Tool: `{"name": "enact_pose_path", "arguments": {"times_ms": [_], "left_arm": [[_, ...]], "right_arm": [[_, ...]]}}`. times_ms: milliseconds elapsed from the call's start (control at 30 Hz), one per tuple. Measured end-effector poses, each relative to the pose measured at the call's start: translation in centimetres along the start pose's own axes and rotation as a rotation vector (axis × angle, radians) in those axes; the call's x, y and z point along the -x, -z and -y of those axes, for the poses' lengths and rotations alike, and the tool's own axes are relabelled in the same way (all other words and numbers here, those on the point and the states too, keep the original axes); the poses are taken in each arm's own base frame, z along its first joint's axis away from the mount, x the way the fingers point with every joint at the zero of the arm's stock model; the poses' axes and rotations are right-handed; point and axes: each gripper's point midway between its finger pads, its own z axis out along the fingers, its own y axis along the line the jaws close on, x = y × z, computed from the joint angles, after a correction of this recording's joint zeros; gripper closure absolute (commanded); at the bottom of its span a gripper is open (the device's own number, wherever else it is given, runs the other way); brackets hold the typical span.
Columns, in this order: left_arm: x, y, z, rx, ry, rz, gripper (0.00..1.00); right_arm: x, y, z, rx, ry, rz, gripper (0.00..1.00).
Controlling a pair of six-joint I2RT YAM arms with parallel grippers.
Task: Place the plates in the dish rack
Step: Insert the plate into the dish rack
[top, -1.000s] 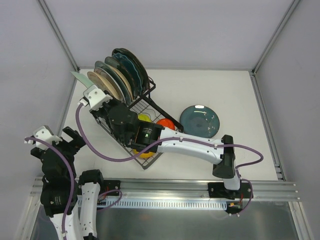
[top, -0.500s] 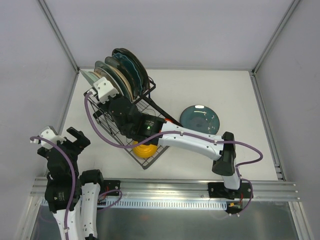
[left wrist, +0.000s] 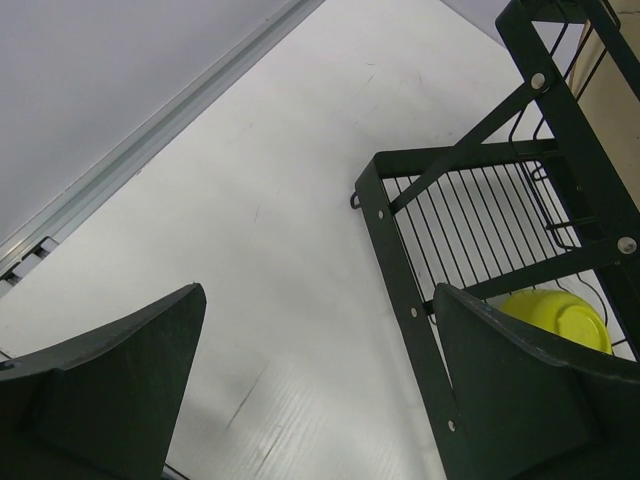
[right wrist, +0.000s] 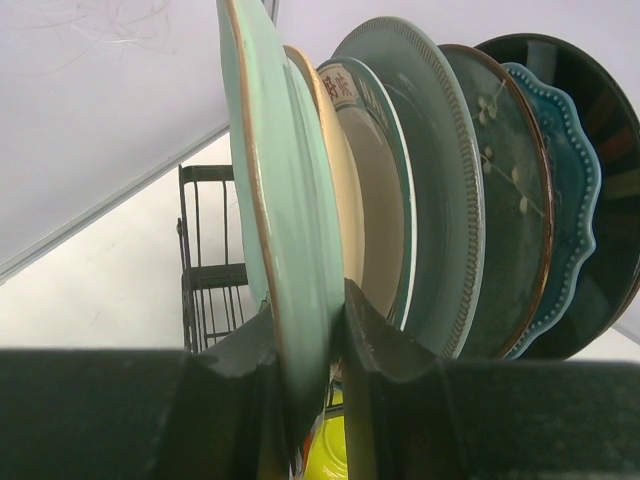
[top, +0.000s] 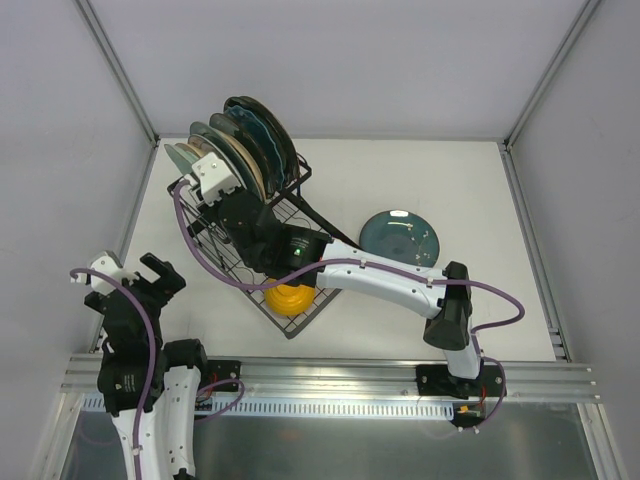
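Several round glazed ceramic plates (top: pixel 243 140) stand on edge in the raised slotted section of the black wire dish rack (top: pixel 304 172). In the top view the rack sits on the white table (top: pixel 420 180), toward ten o'clock from its middle.

The right arm reaches across the rack's lower basket. The right claw (right wrist: pixel 305 345) is pinched narrowly on the rim of a mint green ceramic plate (right wrist: pixel 285 200), one finger on each face. That plate is upright at the nine o'clock end of the row, just beside a plate showing a tan underside (right wrist: pixel 330 150). Whether its lower edge sits in a slot is hidden. Toward three o'clock in the wrist view, the row continues with a grey-blue plate, a dark one with a white pattern and a scalloped teal one.

One dark teal round plate (top: pixel 400 241) lies flat on the table at three o'clock from the rack, well apart from it. A small yellow bowl (top: pixel 290 298) sits at the six o'clock end of the basket.

The left claw (left wrist: pixel 318 300) hangs at the table's eight o'clock corner, near the rack but apart from it. It is spread wide and holds nothing.
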Motion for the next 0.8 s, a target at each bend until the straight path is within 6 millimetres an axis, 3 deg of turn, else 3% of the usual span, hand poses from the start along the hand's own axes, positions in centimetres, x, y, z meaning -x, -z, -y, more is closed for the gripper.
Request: {"name": "enact_pose_path", "arguments": {"times_ms": [533,800], "left_arm": [[-2.5,-1.4,-0.3,0.007,0.041,-0.021,0.01],[-2.6,-1.7,-0.3,0.006,0.045,-0.019,0.01]], "right_arm": [[-0.3,-0.4,-0.1,0.005,-0.03,-0.002,0.99],[-0.2,-0.8,-0.3,0.0,-0.036,0.025,1.0]]}}
